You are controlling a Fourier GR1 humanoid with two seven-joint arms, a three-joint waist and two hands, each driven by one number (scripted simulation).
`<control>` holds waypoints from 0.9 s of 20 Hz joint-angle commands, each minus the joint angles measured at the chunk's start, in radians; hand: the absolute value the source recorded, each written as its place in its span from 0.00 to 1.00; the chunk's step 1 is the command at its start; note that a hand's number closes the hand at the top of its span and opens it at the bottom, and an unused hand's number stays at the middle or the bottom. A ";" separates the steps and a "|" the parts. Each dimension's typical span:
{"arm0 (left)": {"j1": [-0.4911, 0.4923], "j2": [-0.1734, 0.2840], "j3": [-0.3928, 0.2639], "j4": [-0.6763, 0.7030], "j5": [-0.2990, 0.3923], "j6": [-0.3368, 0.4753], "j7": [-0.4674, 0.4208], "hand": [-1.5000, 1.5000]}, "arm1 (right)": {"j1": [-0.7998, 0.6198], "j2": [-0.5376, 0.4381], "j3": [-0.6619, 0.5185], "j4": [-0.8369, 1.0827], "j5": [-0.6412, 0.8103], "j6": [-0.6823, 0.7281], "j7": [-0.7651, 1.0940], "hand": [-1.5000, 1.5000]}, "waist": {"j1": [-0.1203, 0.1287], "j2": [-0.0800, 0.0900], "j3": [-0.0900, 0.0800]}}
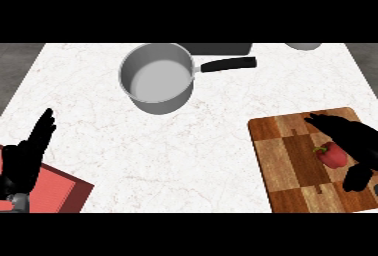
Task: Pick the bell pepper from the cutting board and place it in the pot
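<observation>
White marble counter (184, 150), grey floor beyond, right hand (354, 140) fingers open near bell pepper (334, 156), left hand (29, 150) straight-fingered.

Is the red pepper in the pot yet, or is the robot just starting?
Just starting. The grey metal pot with a black handle holds nothing. The red bell pepper is on the brown wooden cutting board, with the right robot hand open near it, so grasping is still to come. Lifting and carrying it to the pot remain. The left robot hand rests open at the left.
</observation>
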 commanded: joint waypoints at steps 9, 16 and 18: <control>-0.031 -0.038 0.064 -0.052 -0.047 -0.065 0.093 0.50 | 0.000 0.089 -0.063 0.117 0.160 -0.058 -0.081 0.00 | -0.003 -0.001 0.000; 0.029 -0.072 0.088 -0.047 -0.067 -0.081 0.004 0.50 | -0.034 0.135 -0.063 0.315 0.248 -0.146 -0.152 0.00 | 0.002 0.000 0.000; -0.093 -0.112 0.060 0.109 -0.116 -0.052 -0.028 0.50 | -0.104 0.118 -0.037 0.282 0.272 -0.053 -0.144 1.00 | -0.003 0.002 0.000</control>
